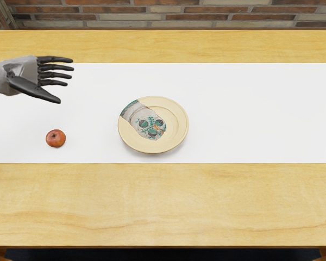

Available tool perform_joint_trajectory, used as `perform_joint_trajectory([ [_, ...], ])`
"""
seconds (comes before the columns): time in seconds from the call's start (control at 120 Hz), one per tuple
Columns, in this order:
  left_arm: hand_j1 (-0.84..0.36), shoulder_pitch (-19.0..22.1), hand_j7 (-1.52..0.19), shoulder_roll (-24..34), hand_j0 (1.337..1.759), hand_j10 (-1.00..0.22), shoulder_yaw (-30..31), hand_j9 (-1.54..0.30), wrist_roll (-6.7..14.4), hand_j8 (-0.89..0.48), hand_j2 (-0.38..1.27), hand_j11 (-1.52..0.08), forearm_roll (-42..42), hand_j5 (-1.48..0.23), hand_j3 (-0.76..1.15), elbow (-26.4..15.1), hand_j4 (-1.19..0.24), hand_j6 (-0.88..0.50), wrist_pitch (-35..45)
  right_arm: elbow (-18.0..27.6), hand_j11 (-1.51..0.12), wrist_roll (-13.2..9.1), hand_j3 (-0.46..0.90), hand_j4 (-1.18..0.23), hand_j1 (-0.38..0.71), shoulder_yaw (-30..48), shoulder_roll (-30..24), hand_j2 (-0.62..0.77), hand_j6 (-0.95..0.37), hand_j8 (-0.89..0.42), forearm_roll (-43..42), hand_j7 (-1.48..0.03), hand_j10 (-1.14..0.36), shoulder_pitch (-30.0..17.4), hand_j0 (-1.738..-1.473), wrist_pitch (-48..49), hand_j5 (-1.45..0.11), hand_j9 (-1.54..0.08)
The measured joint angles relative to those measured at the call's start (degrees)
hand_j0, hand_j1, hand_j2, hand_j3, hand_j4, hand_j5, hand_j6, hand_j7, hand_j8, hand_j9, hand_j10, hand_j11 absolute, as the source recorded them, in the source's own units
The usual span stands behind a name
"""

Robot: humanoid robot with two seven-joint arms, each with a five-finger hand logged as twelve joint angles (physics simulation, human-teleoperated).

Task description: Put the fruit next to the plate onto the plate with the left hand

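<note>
A brick wall backs the long wooden table (163,201), a white runner (250,109) laid across it. At the upper left the grey-and-black left hand (43,79) hovers, fingers spread, holding nothing. The small round red fruit (55,138) lies lower left, well apart from the cream patterned plate (176,117) at centre. The reach seems barely begun; next the hand must drop over the fruit and close.

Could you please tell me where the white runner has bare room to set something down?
The runner is bare from the plate rightward to the picture's edge. A narrower bare strip lies between apple and plate. The left end, near the open left hand, is busiest.
</note>
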Motion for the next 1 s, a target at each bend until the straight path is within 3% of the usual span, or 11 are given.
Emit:
perform_joint_trajectory([
  [0.183,0.06,0.0,-0.32,0.07,1.658,-0.25,-0.19,-0.32,0.01,-0.25,0.05,-0.32,0.63,-0.32,0.0,-0.34,-0.25,-0.25,0.0,-0.02,-0.05,-0.05,0.0,-0.04,-0.3,0.02,0.0,-0.01,-0.04,-0.04,0.03,-0.05,-0.04,-0.02,-1.658,-0.16,-0.05,-0.05],
  [0.317,0.06,-0.04,-0.32,4.15,1.658,-0.25,1.07,-0.32,0.36,-0.25,0.05,-0.32,3.11,-0.32,0.0,-1.11,-0.25,-0.25,0.0,0.04,-0.05,-0.16,0.0,-0.04,-0.3,-0.16,0.0,-0.01,-0.04,-0.04,0.0,-0.05,-0.04,-0.19,-1.658,-0.06,-0.05,-0.05],
  [0.425,0.06,0.39,-0.32,13.22,1.658,-0.25,4.25,-0.32,0.58,-0.25,0.05,-0.32,4.71,-0.32,0.0,-10.19,-0.25,-0.25,0.0,0.03,-0.05,-0.18,0.0,-0.04,-0.3,-0.19,0.0,-0.01,-0.04,-0.04,-0.01,-0.05,-0.04,-0.37,-1.658,-0.02,-0.05,-0.05],
  [0.567,0.06,0.54,-0.32,16.68,1.658,-0.25,8.81,-0.32,1.11,-0.25,0.05,-0.32,6.33,-0.32,0.0,-20.55,-0.25,-0.25,0.46,0.01,-0.05,-0.18,0.0,-0.04,-0.3,-0.21,0.0,-0.01,-0.04,-0.04,-0.01,-0.05,-0.04,-0.48,-1.658,-0.01,-0.05,-0.05],
  [0.742,0.06,0.55,-0.32,18.8,1.658,-0.25,12.63,-0.32,3.01,-0.25,0.05,-0.32,10.04,-0.32,0.0,-27.3,-0.25,-0.25,12.77,0.01,-0.05,-0.18,0.0,-0.04,-0.3,-0.21,0.0,-0.01,-0.04,-0.04,0.03,-0.05,-0.04,-0.52,-1.658,0.0,-0.05,-0.05],
  [0.917,0.06,0.19,-0.32,18.76,1.658,-0.25,15.49,-0.32,5.59,-0.25,0.05,-0.32,14.16,-0.32,0.0,-29.56,-0.25,-0.25,26.29,0.07,-0.05,-0.17,0.0,-0.04,-0.3,-0.15,0.0,-0.01,-0.04,-0.04,0.07,-0.05,-0.04,-0.41,-1.658,0.0,-0.05,-0.05],
  [0.967,0.06,-1.26,-0.32,18.75,1.658,-0.25,16.89,-0.32,6.32,-0.25,0.05,-0.32,15.07,-0.32,0.0,-29.75,-0.25,-0.25,29.55,0.07,-0.05,-0.17,0.0,-0.04,-0.3,-0.14,0.0,-0.01,-0.04,-0.04,0.07,-0.05,-0.04,-0.39,-1.658,0.0,-0.05,-0.05],
  [1.0,0.06,-4.63,-0.32,18.69,1.658,-0.25,18.86,-0.32,6.88,-0.25,0.05,-0.32,15.51,-0.32,0.0,-29.83,-0.25,-0.25,31.83,0.08,-0.05,-0.17,0.0,-0.04,-0.3,-0.13,0.0,-0.01,-0.04,-0.04,0.08,-0.05,-0.04,-0.38,-1.658,0.0,-0.05,-0.05],
])
